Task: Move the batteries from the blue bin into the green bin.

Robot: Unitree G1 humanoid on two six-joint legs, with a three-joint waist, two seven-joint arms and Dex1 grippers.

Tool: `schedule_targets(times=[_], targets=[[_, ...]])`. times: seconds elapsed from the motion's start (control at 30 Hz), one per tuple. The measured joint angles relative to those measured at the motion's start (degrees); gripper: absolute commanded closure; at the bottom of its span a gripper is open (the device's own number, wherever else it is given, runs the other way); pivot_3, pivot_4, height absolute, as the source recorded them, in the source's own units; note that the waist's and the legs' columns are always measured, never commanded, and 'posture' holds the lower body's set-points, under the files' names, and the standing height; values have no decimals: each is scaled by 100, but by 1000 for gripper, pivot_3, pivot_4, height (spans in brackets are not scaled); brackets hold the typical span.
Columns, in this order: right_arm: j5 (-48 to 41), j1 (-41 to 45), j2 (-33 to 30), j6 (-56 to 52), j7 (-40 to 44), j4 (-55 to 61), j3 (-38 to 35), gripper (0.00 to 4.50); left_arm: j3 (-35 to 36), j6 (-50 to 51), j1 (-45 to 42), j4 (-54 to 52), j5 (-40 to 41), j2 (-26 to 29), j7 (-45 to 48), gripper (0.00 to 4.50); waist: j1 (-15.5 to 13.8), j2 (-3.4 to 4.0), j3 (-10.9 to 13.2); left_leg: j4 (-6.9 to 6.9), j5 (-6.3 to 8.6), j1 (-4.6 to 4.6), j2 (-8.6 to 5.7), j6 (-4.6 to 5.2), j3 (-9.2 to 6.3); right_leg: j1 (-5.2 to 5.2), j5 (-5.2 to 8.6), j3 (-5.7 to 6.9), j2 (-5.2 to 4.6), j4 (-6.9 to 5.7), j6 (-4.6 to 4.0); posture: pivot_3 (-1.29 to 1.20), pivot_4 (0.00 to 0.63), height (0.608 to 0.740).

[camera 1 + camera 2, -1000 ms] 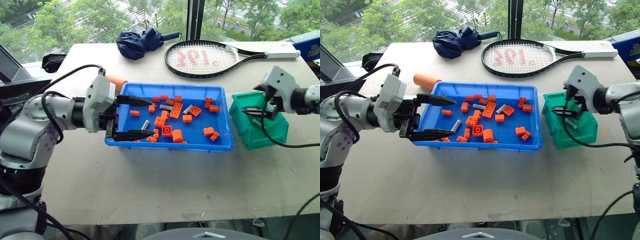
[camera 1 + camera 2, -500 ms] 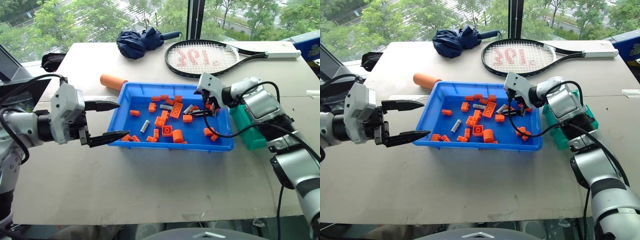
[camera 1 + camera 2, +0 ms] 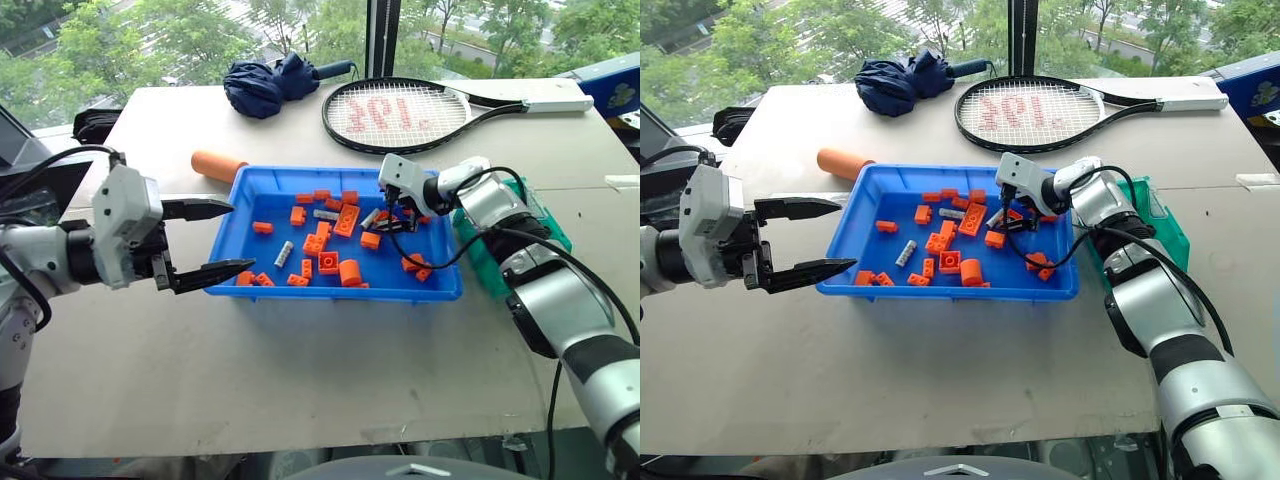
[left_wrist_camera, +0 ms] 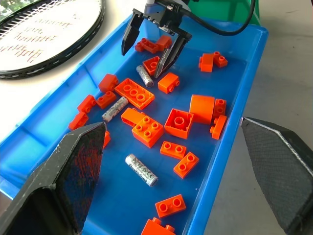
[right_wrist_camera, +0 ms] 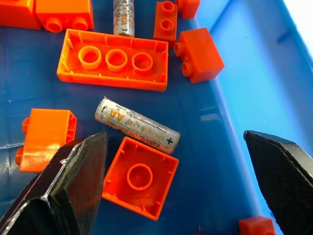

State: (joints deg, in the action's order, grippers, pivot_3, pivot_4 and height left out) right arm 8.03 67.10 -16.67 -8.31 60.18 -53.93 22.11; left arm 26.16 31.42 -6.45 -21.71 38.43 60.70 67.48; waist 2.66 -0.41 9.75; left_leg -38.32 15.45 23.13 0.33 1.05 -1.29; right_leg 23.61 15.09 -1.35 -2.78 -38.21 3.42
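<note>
The blue bin [image 3: 330,291] sits mid-table, holding orange bricks and three silver batteries [image 3: 284,253] [image 3: 326,214] [image 3: 370,217]. My right gripper [image 3: 390,218] hangs open inside the bin's far right part, just above one battery [image 5: 137,126] that lies between its fingers beside a long orange brick [image 5: 115,61]. My left gripper [image 3: 240,236] is open and empty, just outside the bin's left wall. Behind my right forearm, the green bin [image 3: 545,218] is partly hidden to the right of the blue bin.
An orange cylinder [image 3: 218,165] lies by the blue bin's far left corner. Farther back are a tennis racket [image 3: 400,115] and a folded dark umbrella [image 3: 265,85]. A blue box [image 3: 615,95] stands at the far right edge.
My right gripper swung left from the green bin into the blue bin and sank over a battery. My left gripper drew back left out of the bin, then stayed still.
</note>
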Motion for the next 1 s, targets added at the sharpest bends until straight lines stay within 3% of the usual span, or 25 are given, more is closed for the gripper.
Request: schedule_targets(times=[0.17, 0.23, 0.47, 0.5, 0.83, 1.0], targets=[[185, 150, 203, 209, 149, -364, 3, 15, 0, -66, 0, 35, -4, 0, 53, 0, -10, 0, 0, -1, -1, 0, -2, -1, 0, 0, 0, 0, -3, -1, 0, 0, 150, 740], [272, 235, 247, 231, 240, -462, 30, 534, 0, -72, 1, 35, -4, 1, 80, 0, -10, 0, 0, -1, -1, 0, -2, -2, 0, 0, 0, 0, -3, -2, 0, 0, 150, 740], [452, 402, 332, 123, 478, -763, 57, 3773, 32, -75, 139, 24, -9, 0, 94, 0, -10, 0, 0, 0, -1, -2, -2, -3, -1, 0, 0, 0, -4, -6, 0, 0, 150, 740], [475, 412, 336, 111, 495, -779, 51, 4400, 36, -75, 177, 10, -9, 0, 88, 0, -10, 0, 0, 0, -2, -3, -2, -4, -1, 0, 0, 0, -5, -7, 0, 0, 150, 740], [454, 422, 323, -82, 594, -648, -75, 4471, 23, -75, 155, -13, -8, 0, -19, 0, -11, 0, 0, 0, -3, -5, -2, -7, -1, 1, 0, 0, -7, -15, 0, 0, 150, 740], [219, 98, -97, -682, 820, 637, -307, 4471, -117, -72, -234, 7, 16, -12, -53, 0, -47, 0, 0, -3, -3, 7, -6, -6, -12, 6, 0, 11, -16, -16, 0, 0, 150, 740]])
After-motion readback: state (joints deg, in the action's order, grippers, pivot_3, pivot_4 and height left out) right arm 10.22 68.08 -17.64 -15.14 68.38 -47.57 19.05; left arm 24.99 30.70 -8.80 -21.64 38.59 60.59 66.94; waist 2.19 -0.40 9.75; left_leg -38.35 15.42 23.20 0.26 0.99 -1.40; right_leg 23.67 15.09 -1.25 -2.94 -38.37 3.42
